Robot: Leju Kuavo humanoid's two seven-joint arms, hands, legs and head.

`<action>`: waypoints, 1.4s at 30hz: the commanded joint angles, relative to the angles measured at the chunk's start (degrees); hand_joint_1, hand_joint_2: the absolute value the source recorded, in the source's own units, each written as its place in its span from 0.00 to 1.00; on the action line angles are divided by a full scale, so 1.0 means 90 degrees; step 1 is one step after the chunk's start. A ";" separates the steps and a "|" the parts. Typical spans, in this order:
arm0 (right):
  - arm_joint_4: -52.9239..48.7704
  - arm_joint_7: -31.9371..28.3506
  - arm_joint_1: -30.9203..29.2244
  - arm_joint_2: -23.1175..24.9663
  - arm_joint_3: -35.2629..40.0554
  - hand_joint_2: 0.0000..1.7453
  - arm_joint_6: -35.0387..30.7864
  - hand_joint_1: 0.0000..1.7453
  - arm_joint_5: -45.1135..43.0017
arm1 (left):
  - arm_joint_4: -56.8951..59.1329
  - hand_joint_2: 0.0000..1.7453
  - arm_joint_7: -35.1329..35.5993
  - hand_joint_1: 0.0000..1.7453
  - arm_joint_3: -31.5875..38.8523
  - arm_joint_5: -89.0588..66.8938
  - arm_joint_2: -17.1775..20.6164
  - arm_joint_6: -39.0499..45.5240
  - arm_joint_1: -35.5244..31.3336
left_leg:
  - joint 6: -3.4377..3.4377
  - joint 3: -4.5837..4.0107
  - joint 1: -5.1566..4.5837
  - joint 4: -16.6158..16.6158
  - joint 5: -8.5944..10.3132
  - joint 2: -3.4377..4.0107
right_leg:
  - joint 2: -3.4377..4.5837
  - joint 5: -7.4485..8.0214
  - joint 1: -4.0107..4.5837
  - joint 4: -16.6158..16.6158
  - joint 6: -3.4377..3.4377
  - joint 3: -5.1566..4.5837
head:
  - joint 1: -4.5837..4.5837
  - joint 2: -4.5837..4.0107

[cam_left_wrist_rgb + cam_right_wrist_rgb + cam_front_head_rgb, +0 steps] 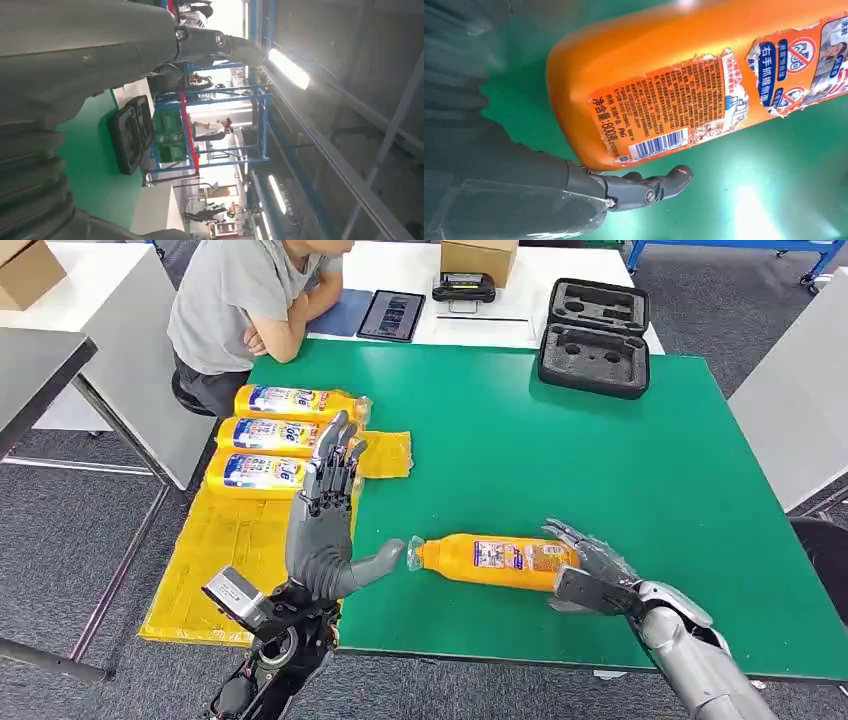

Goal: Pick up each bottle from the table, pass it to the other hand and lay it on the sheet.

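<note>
Where the right robot hand (590, 575) wraps the base of the orange bottle (495, 561), its fingers cover the bottle's end, and the head view does not settle whether the bottle is lifted or lying on the green surface (600, 470); the right wrist view shows the bottle's torn label (664, 117) close up with one dark finger (649, 187) curled beneath it and green behind. The right robot hand is grasping this bottle at its base, the cap end pointing toward the left robot hand (325, 515). The left robot hand is released, holding nothing: fingers straight and raised, thumb stretched toward the cap and just short of it. Its fingertips overlap the nearest bottles on the sheet in the picture, so whether they touch cannot be told.

Four orange bottles in all: one in the right robot hand, three lying side by side (275, 435) on the yellow sheet (225, 550) at the surface's left edge. One black foam-lined case (595, 335) lies open at the far side. One person (250, 300) sits at the far left corner, arms folded, the face cut off by the frame
</note>
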 commanded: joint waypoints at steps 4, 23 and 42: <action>0.0643 0.0153 -0.0457 0.0100 0.0231 1.00 0.0030 1.00 0.0101 | 0.0368 1.00 0.0017 0.00 -0.0175 0.0045 0.0067 0.0002 -0.0282 | -0.0016 0.0025 0.0009 -0.0001 -0.0010 0.0012 | 0.0013 -0.0004 0.0009 -0.0006 -0.0013 0.0024 | 0.0000 0.0000; 0.1203 0.0226 -0.0771 0.0090 0.0350 1.00 0.0179 1.00 0.0080 | 0.0297 1.00 0.0017 0.00 -0.0084 0.0025 0.0090 0.0089 -0.0217 | -0.0008 0.0020 0.0005 -0.0002 -0.0004 0.0008 | 0.0008 -0.0002 0.0006 -0.0005 -0.0012 0.0019 | -0.0002 0.0000; 0.0540 -0.0549 -0.0358 0.0725 -0.0594 1.00 -0.0536 1.00 -0.1037 | 0.0214 1.00 0.0017 0.00 0.0085 0.0054 0.0048 0.0339 -0.0127 | -0.0007 0.0015 0.0004 -0.0003 -0.0002 0.0012 | 0.0012 0.0002 0.0005 -0.0003 -0.0009 0.0014 | -0.0002 0.0000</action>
